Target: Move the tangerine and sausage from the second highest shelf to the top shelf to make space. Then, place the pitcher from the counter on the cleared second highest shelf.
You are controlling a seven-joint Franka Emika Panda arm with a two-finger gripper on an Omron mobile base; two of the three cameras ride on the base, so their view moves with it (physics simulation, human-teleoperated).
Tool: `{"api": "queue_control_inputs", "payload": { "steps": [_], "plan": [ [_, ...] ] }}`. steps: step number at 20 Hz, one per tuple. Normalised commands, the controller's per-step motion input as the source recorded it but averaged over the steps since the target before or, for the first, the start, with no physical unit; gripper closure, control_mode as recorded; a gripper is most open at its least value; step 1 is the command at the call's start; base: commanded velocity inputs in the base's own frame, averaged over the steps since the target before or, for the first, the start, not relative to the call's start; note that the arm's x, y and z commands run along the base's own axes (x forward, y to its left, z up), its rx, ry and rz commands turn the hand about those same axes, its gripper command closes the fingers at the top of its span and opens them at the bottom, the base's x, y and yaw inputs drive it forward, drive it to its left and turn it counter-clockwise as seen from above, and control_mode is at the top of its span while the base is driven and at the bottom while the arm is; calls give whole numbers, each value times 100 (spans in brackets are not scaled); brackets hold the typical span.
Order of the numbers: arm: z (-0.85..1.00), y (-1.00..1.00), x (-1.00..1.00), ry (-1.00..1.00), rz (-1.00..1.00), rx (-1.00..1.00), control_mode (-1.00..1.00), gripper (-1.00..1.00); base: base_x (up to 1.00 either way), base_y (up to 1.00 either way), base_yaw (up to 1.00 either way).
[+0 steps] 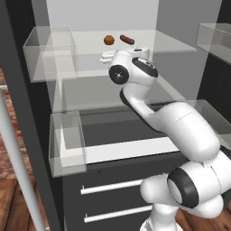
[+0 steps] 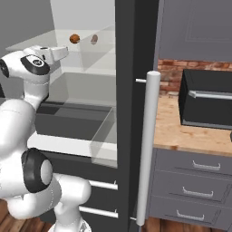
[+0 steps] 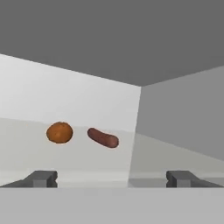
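Tangerine (image 3: 59,132) and sausage (image 3: 103,138) sit side by side on the top shelf (image 1: 167,43), apart from each other, sausage toward the fridge's right wall. Gripper (image 3: 112,179) hangs in front of the shelf edge, below and short of both, fingers (image 3: 42,178) spread wide, nothing between them. Counter (image 2: 190,131) lies right of the fridge, with the microwave (image 2: 206,99) on it.

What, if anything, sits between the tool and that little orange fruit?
Nothing visible. In the hand view the open tool has the tangerine left of its centre, with bare shelf between them. The sausage lies beside it, apart and ahead of the gap between the fingers.
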Motion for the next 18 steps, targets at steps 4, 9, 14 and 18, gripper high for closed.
{"api": "queue_control_inputs", "payload": {
  "steps": [4, 9, 14, 18],
  "plan": [
    [0, -34, -100, 25, 0, 0, -100, -100, 0, 0, 0],
    [-12, -61, -96, 22, 1, 0, -100, -100, 0, 0, 0],
    [-34, -11, -85, 28, 8, 0, -100, -100, 0, 0, 0],
    [-25, 7, -68, 35, 23, 0, -100, -100, 0, 0, 0]
  ]
}}
